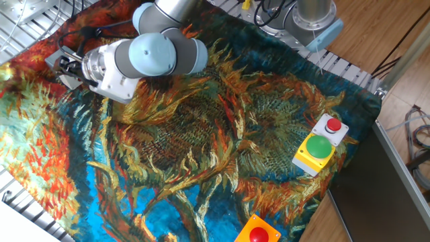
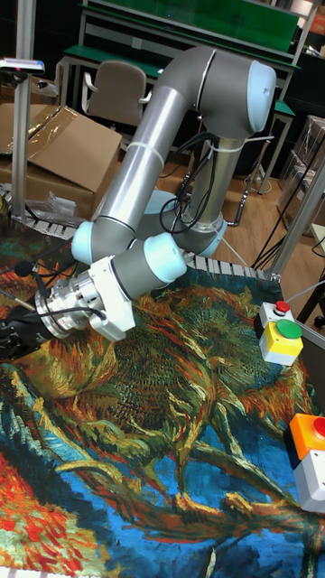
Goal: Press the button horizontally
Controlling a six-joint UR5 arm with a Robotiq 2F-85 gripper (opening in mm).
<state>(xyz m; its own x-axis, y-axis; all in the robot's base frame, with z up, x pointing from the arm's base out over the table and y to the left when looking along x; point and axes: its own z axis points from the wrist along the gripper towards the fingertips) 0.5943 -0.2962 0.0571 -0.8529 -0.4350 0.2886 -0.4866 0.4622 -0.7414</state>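
A small light grey box (image 1: 53,60) lies at the far left of the cloth, in the back corner. My gripper (image 1: 65,66) slants down and points left, its dark fingers right against the box's near side. They cover the red button, so it does not show. In the tall fixed view the gripper (image 2: 13,339) reaches the picture's left edge, and no box shows there. No view shows a gap or a touch between the fingertips.
At the right of the cloth, a white box with a red button (image 1: 332,126) stands beside a yellow box with a green button (image 1: 316,149). An orange box with a red dome (image 1: 257,233) sits at the front edge. The sunflower cloth (image 1: 201,154) covers the table.
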